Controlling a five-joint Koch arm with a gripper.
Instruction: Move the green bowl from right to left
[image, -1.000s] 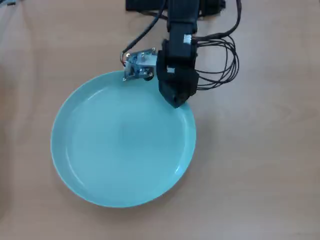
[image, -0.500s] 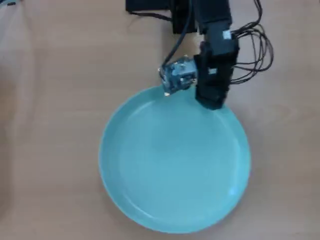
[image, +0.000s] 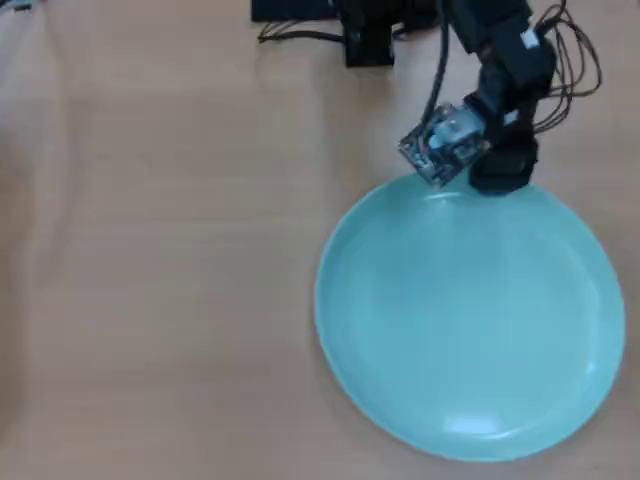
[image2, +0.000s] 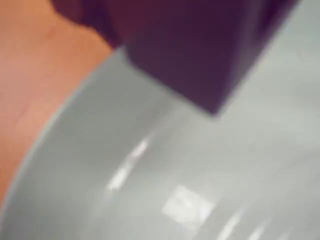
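Observation:
The green bowl (image: 470, 320) is a wide, shallow, pale turquoise dish lying flat on the right half of the wooden table in the overhead view. My gripper (image: 497, 180) hangs at the bowl's far rim, pointing down onto it. In the wrist view the bowl (image2: 165, 180) fills the lower right, blurred, with its rim curving from top centre to bottom left. One dark jaw of the gripper (image2: 210, 95) reaches in from the top over the rim. The other jaw is hidden, so the gap between them does not show.
The bare wooden table (image: 150, 250) stretches to the left of the bowl. The arm's black base (image: 368, 35) and its cables (image: 570, 70) sit at the far edge, behind the bowl.

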